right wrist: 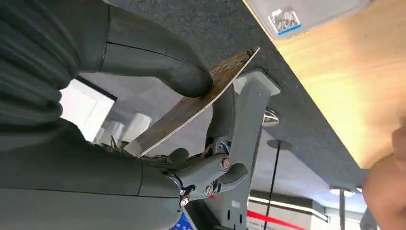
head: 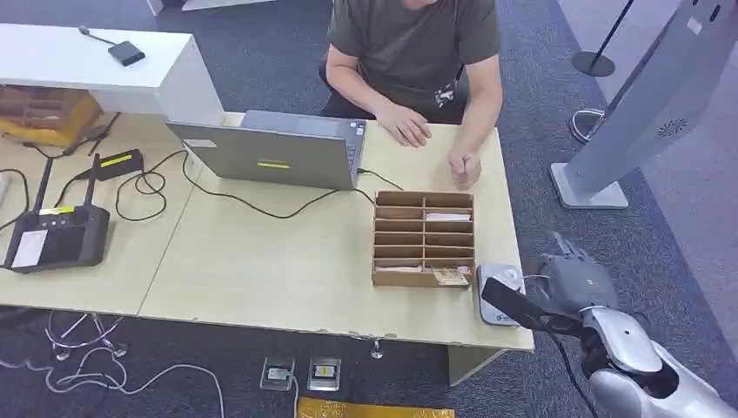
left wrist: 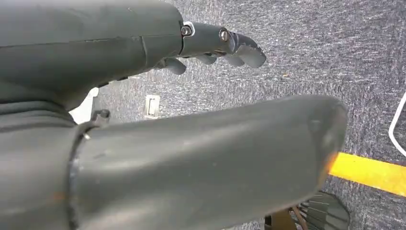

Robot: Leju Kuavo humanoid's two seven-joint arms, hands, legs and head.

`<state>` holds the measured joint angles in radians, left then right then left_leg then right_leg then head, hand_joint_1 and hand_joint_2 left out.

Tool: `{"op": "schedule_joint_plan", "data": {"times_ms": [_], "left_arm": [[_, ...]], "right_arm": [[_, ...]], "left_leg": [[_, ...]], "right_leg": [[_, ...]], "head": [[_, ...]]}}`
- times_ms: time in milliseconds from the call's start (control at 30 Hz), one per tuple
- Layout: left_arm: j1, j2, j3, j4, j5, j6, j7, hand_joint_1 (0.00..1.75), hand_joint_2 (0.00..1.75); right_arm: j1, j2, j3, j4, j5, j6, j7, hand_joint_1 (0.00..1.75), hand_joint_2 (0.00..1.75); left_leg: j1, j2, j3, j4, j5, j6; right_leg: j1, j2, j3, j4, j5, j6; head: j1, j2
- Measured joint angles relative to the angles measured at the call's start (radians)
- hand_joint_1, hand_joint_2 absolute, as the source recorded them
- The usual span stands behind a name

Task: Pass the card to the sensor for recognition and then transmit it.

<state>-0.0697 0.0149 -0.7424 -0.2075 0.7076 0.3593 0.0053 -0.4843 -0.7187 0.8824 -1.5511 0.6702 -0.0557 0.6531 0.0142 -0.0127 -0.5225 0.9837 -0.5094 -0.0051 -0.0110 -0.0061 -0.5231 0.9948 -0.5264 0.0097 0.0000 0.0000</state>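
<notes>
One card [right wrist: 191, 108] pinched in the right hand [head: 570, 279], thumb on one face, fingers [right wrist: 210, 170] on the other, just off the table's [head: 261, 261] right edge beside the grey sensor [head: 500, 296]. Sensor sits next to the wooden organizer [head: 424, 238]. Left hand [left wrist: 210, 45] over carpet, holds nothing, fingers nearly straight. Person [head: 409, 52] seated behind the laptop [head: 270, 152].

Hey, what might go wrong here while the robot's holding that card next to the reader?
1. The right hand pinches the card between thumb and fingers near one end only, so it may slip or tilt.
2. The card reader sits at the table's corner, so a bump might push it off.
3. The wooden card organizer stands right beside the reader, so the hand could catch it.
</notes>
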Motion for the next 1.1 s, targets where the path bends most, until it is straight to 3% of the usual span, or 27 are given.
{"op": "schedule_joint_plan", "data": {"times_ms": [467,1100], "left_arm": [[0.000,0.000,-0.019,0.000,0.017,0.001,0.000,0.00,0.00],[-0.001,0.000,-0.043,0.000,0.027,0.008,0.005,0.00,0.00]], "right_arm": [[-0.001,0.005,0.013,0.023,0.001,0.009,0.015,1.75,1.75],[-0.006,0.048,0.049,0.077,-0.021,0.000,-0.016,1.75,1.75]], "left_leg": [[0.000,0.001,0.000,0.000,0.000,0.000],[0.000,0.001,0.000,0.000,0.000,0.000]], "right_leg": [[0.000,0.001,0.000,0.000,0.000,0.000],[0.000,0.001,0.000,0.000,0.000,0.000]], "head": [[0.000,0.000],[0.000,0.000]]}}
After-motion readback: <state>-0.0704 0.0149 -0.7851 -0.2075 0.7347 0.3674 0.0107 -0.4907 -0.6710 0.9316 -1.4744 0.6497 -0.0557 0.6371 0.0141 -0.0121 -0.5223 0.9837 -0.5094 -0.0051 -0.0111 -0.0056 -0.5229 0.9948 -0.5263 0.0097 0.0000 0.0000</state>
